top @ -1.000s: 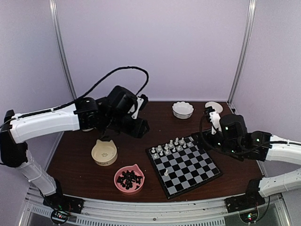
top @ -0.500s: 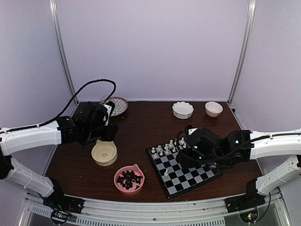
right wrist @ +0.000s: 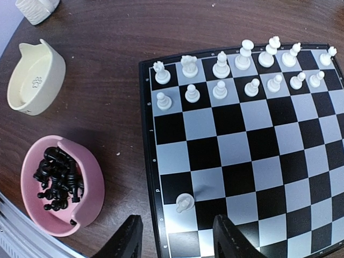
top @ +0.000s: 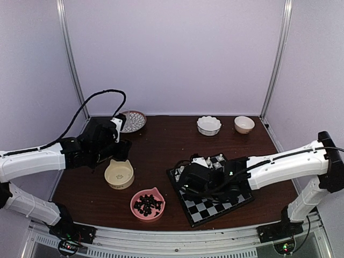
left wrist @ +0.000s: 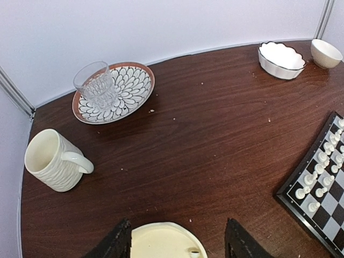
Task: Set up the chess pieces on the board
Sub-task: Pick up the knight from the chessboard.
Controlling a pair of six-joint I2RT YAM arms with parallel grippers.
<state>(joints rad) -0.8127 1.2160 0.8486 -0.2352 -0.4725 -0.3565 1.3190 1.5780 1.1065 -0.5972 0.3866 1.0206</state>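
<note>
Jaws of your right gripper (right wrist: pixel 177 239) stand wide, empty, above the lone cream-white chess piece (right wrist: pixel 184 202) on the black-and-white chequered board (right wrist: pixel 279 161); your left gripper (left wrist: pixel 177 244) gapes empty over a cream bowl (left wrist: pixel 161 242).

Under my right wrist the board (right wrist: pixel 236 145) lies flat on the table (right wrist: pixel 107 32), with black and pale grey checks inside a thin dark border, turned a little askew in my view. The cream-white chess pieces (right wrist: pixel 221 64) stand upright in two rows along its 12 o'clock edge. The taller men fill the outer row and the pawns (right wrist: pixel 219 90) the next, one to a square. A lone white pawn (right wrist: pixel 184 202) stands upright near the 7 o'clock corner, well apart from the rows. The black pieces (right wrist: pixel 56 180) lie heaped in a pink bowl (right wrist: pixel 94 185) off the board at 8 o'clock.
</note>
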